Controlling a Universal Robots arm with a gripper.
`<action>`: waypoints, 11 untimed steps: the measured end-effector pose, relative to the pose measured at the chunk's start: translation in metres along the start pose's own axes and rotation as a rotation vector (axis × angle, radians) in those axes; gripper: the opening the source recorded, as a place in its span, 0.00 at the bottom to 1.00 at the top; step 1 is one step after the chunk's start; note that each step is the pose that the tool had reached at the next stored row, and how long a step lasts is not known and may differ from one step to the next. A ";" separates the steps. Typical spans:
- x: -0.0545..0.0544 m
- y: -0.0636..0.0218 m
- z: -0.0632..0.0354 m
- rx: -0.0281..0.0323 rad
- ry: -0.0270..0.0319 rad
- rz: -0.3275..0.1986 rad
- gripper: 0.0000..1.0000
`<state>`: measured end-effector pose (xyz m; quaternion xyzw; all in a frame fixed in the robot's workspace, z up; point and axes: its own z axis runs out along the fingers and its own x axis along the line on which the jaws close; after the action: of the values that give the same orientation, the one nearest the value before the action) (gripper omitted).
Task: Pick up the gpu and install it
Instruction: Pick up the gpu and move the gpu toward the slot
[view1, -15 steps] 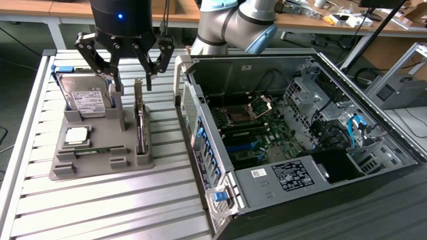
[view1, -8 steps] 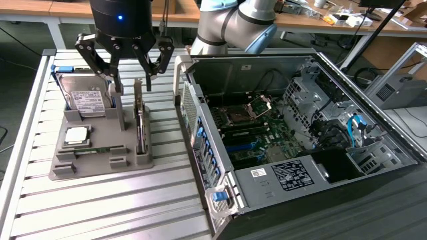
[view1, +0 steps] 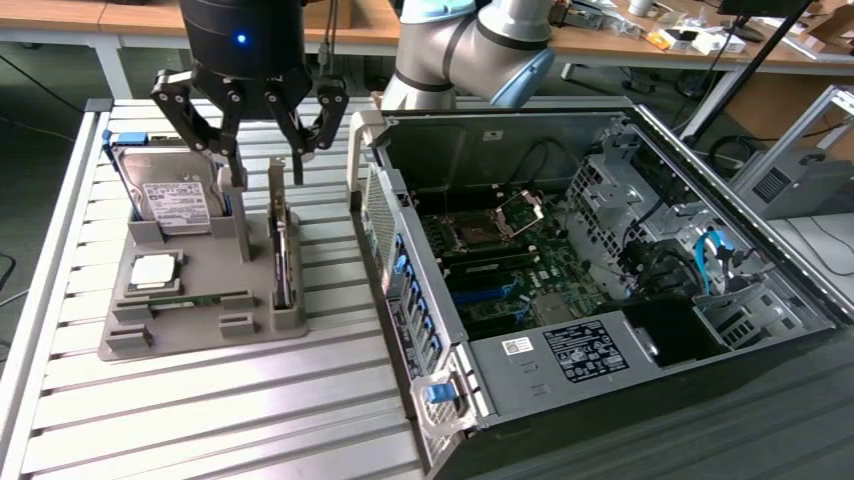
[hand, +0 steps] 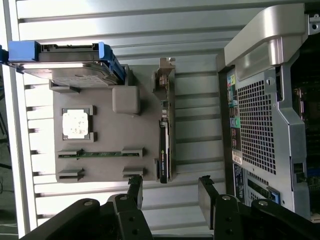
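The fingers are spread wide and grasp nothing; they hang above the gpu side of a grey holder. In the wrist view the two fingers stand either side of the line of the gpu. The gpu stands on its long edge in a slot along the holder's side nearest the computer case, untouched. On the same holder sit a hard drive with blue rails, a processor chip and a green memory stick. The holder rests on a slatted metal surface, with the open case just beside it.
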<state>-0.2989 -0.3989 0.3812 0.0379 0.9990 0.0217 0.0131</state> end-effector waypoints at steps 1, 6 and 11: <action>0.000 0.0000 0.0005 0.0000 0.0000 0.000 0.57; 0.000 -0.0001 0.0015 0.0001 0.0001 0.000 0.57; 0.000 -0.0001 0.0023 0.0000 0.0001 0.000 0.57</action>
<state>-0.2989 -0.3989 0.3789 0.0379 0.9990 0.0216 0.0131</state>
